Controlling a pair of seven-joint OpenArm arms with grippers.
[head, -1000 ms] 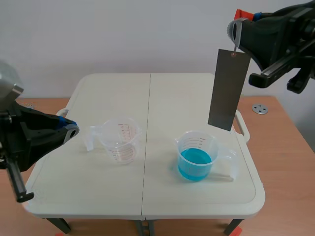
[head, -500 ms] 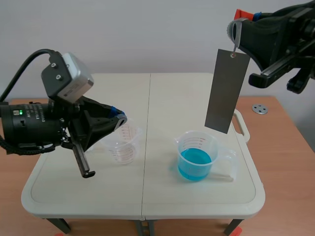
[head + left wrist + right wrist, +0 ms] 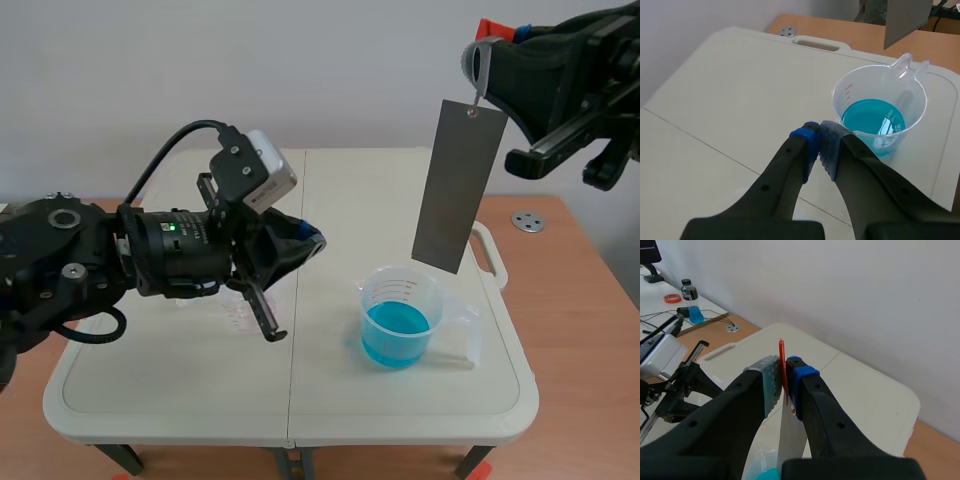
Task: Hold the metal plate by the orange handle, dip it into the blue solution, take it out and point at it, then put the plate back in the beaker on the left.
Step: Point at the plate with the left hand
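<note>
I have the table (image 3: pixel 400 190) in view, with my left gripper (image 3: pixel 315 241) out over its middle, fingers pressed together on nothing, the blue beaker (image 3: pixel 402 318) ahead of them. The plate (image 3: pixel 458 185) hangs upright from my right gripper (image 3: pixel 784 377), above that beaker, lower edge clear of the liquid. The right jaws clamp the handle (image 3: pixel 782 365). The empty beaker (image 3: pixel 240 306) sits mostly hidden behind my left arm

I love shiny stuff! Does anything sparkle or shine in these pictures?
Left wrist view: a white glint sits on the blue solution in the beaker. Scene view: the metal plate looks dull grey, with no glare.
</note>
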